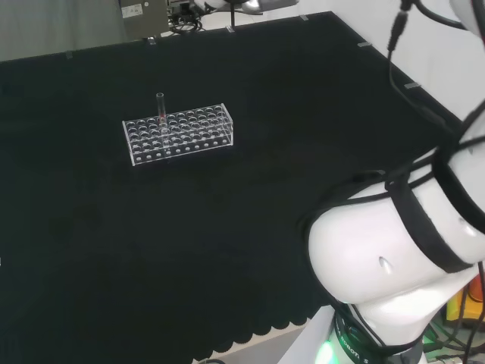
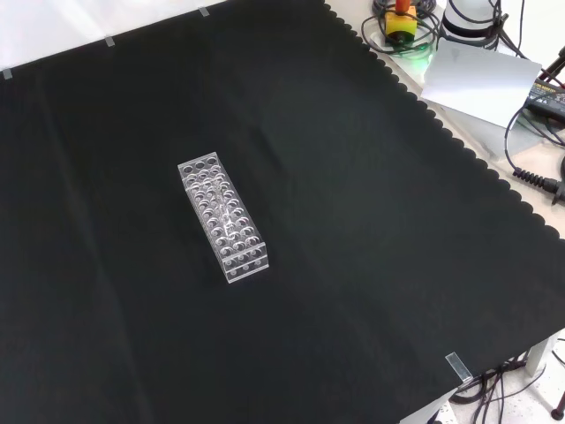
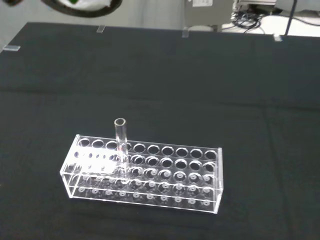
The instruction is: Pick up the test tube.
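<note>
From my wrist, the test tube (image 3: pixel 120 142) stands upright in the clear rack (image 3: pixel 145 172), toward its nine o'clock end; my hand is not holding it, but whether my hand is open or closed I cannot tell.

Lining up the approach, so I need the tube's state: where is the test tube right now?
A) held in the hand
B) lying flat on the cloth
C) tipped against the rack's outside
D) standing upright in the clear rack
D: the test tube stands upright in a hole of the clear rack, its open top above the rack.
</note>
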`<action>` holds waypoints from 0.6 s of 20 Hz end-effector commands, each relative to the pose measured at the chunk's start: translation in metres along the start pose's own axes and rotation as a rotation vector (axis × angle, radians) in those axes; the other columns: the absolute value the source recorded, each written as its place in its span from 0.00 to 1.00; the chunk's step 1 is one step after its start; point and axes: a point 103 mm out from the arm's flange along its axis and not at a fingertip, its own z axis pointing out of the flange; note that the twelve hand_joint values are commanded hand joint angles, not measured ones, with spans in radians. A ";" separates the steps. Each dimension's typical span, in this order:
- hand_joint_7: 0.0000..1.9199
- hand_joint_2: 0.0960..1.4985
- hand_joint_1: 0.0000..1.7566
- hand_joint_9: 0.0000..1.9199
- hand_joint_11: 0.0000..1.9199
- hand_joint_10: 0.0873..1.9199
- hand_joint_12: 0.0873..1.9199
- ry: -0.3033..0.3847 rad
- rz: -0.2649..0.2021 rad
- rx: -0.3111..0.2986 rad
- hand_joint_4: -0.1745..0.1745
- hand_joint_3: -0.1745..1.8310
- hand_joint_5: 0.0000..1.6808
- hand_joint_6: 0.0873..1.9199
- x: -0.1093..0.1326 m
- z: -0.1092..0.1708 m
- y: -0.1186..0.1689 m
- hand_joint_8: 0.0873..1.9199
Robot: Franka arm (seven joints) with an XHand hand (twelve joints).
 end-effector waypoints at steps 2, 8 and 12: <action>0.23 0.43 0.45 0.18 0.06 0.45 0.80 -0.019 -0.067 0.050 0.18 0.35 0.23 0.00 0.033 0.026 0.066 0.44; 0.25 0.44 0.45 0.20 0.07 0.45 0.79 -0.014 -0.064 0.108 0.16 0.35 0.24 0.00 0.035 0.052 0.098 0.43; 0.26 0.44 0.45 0.22 0.08 0.44 0.78 -0.008 -0.056 0.182 0.15 0.36 0.25 0.00 0.036 0.077 0.115 0.43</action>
